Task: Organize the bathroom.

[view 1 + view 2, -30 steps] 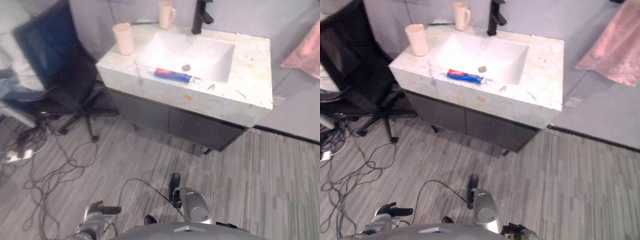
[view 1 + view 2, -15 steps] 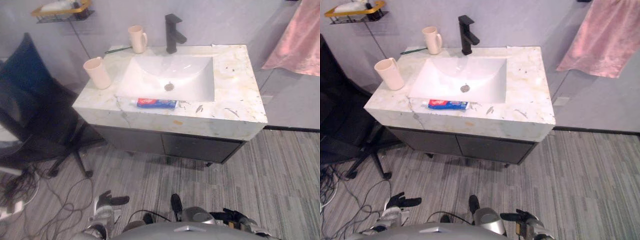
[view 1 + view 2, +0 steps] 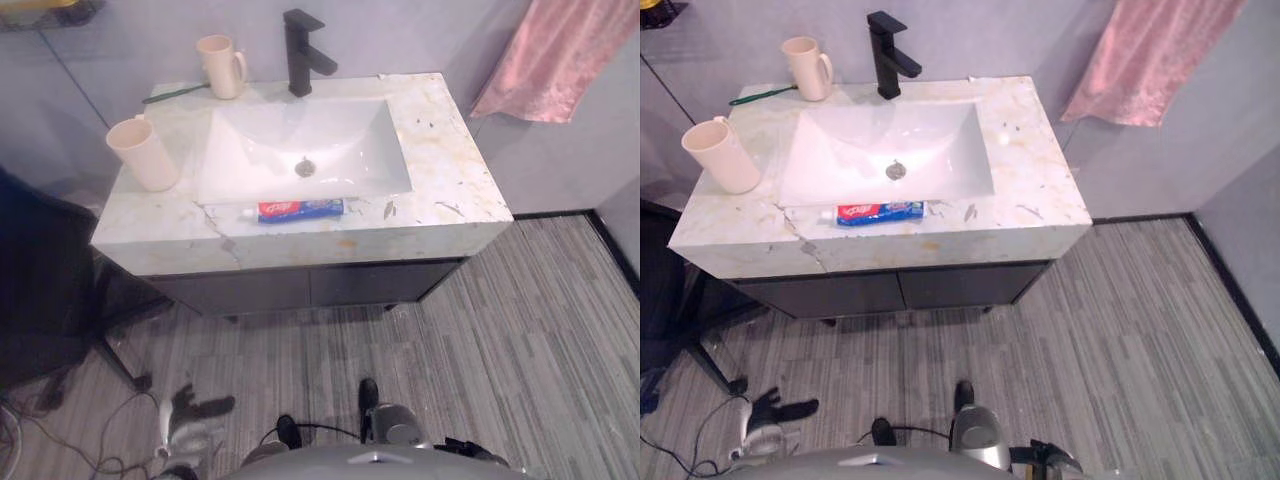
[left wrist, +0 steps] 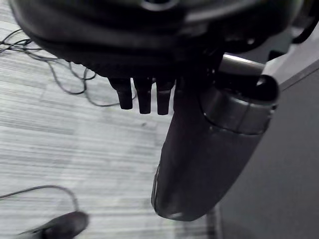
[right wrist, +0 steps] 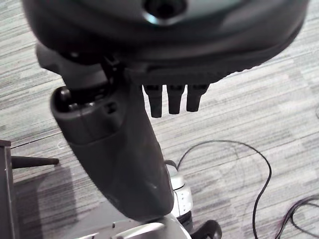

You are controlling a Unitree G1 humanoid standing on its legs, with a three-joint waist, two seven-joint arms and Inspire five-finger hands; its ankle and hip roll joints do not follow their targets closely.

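A red and blue toothpaste tube (image 3: pixel 300 209) lies on the marble counter (image 3: pixel 450 190) at the front rim of the white sink (image 3: pixel 300 145). A cream cup (image 3: pixel 143 153) stands at the counter's left end. A cream mug (image 3: pixel 220 66) stands at the back, with a green toothbrush (image 3: pixel 175 92) lying beside it. A black faucet (image 3: pixel 303 40) rises behind the basin. My left hand (image 3: pixel 190 413) hangs low over the floor, far below the counter, with its fingers (image 4: pixel 144 97) straight and nothing in it. My right hand hangs the same way, its fingers (image 5: pixel 172 99) straight and holding nothing.
A pink towel (image 3: pixel 560 50) hangs on the wall to the right of the vanity. A black office chair (image 3: pixel 40 290) stands at the left, close to the dark cabinet (image 3: pixel 300 288). Striped grey flooring (image 3: pixel 520 330) lies between me and the vanity.
The camera has swung, so the vanity now sits squarely ahead and the chair has slid to the left edge. Nothing on the counter has moved. Both hands stay low.
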